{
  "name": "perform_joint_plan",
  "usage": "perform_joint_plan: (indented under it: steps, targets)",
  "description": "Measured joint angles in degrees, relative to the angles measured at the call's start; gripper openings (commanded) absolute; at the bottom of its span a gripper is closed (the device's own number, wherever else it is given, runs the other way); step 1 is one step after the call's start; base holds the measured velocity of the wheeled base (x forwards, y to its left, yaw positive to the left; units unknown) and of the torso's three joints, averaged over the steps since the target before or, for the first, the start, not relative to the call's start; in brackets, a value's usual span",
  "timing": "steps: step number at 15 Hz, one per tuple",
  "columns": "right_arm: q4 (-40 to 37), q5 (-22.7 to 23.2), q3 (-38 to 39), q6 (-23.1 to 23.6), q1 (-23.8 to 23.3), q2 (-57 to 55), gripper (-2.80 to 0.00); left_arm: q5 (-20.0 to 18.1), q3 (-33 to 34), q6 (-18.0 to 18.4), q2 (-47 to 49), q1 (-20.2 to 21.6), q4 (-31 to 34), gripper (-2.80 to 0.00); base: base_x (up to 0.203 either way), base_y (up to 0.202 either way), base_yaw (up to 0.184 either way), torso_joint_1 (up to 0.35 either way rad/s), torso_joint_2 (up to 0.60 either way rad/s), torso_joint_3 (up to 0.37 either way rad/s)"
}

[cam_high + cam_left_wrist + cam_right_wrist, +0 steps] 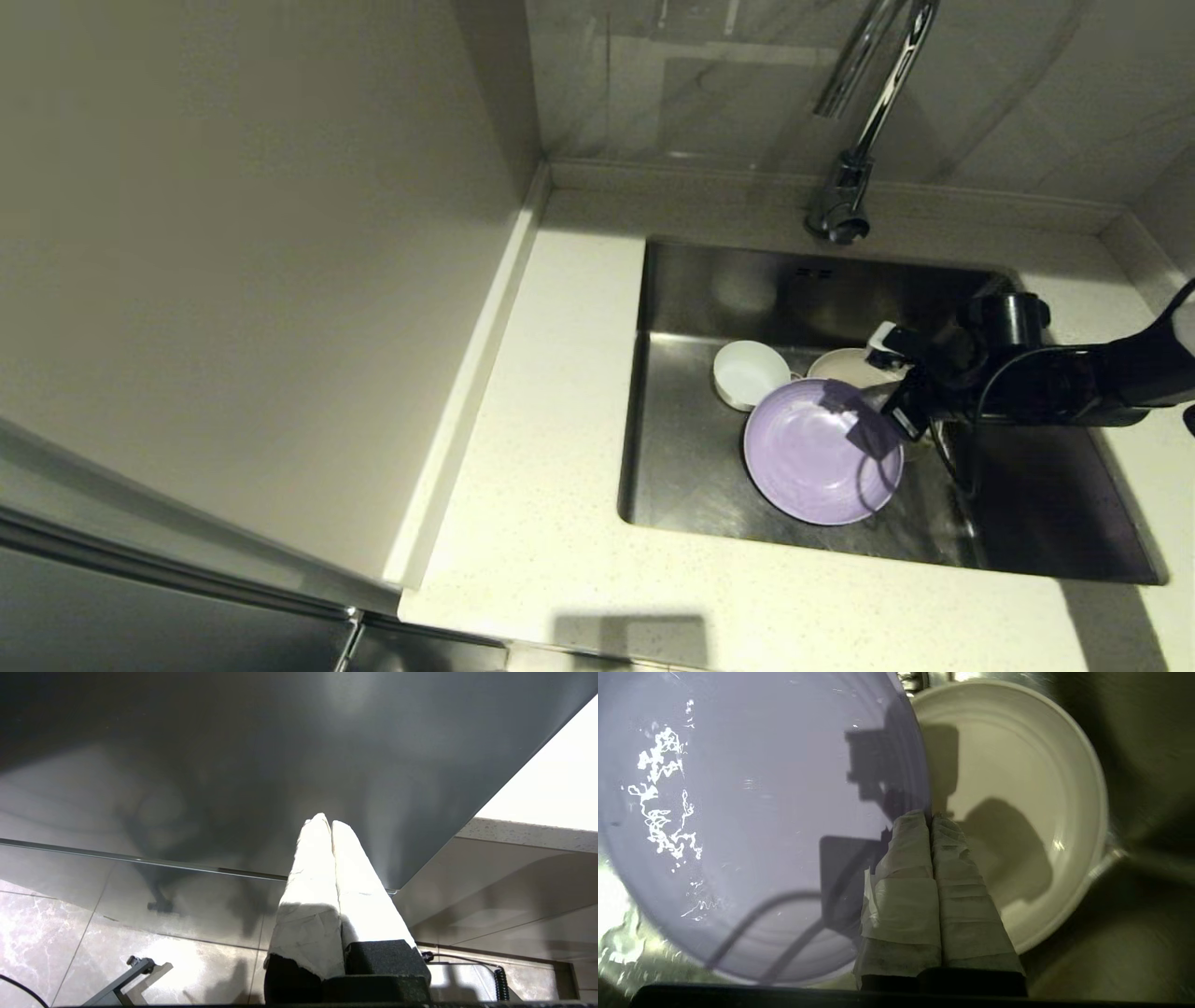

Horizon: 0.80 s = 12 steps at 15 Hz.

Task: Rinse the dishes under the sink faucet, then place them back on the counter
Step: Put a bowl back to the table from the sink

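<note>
Lavender round plate (822,455), beige round plate (1017,812), white bowl (747,372): all in steel sink (1027,523), none returned to speckled counter (541,448); right gripper (931,817) pinching lavender rim, left gripper (325,823) jaws pressed together, parked.

Sink (1046,523) right half bare; lavender plate (812,457), white bowl (747,371), beige plate (845,366) crowd the left-centre. Faucet (873,103) overhangs rear. Counter (551,392) left unobstructed.
</note>
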<state>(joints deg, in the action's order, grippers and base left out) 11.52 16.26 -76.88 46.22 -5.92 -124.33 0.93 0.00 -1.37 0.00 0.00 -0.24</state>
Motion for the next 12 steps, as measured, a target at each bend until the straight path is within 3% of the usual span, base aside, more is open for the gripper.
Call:
perform_joint_plan:
  steps: [6, 9, 12]
  targets:
    - [-0.1, 5.5, 9.3, -0.9, -3.8, 11.3, -2.8, 0.0, 0.0, 0.0, 0.0, 0.0, 0.0, -2.8, 0.0, 0.0, 0.0, 0.0, 0.0, 0.0]
    - [0.0, 6.3, 10.0, -4.4, -4.1, 16.6, -2.8, 0.0, 0.0, 0.0, 0.0, 0.0, 0.0, -2.8, 0.0, 0.0, 0.0, 0.0, 0.0, 0.0]
    - [-0.1, 6.4, 10.2, -4.7, -4.2, 20.2, -2.8, 0.0, 0.0, 0.0, 0.0, 0.0, 0.0, -2.8, 0.0, 0.0, 0.0, 0.0, 0.0, 0.0]
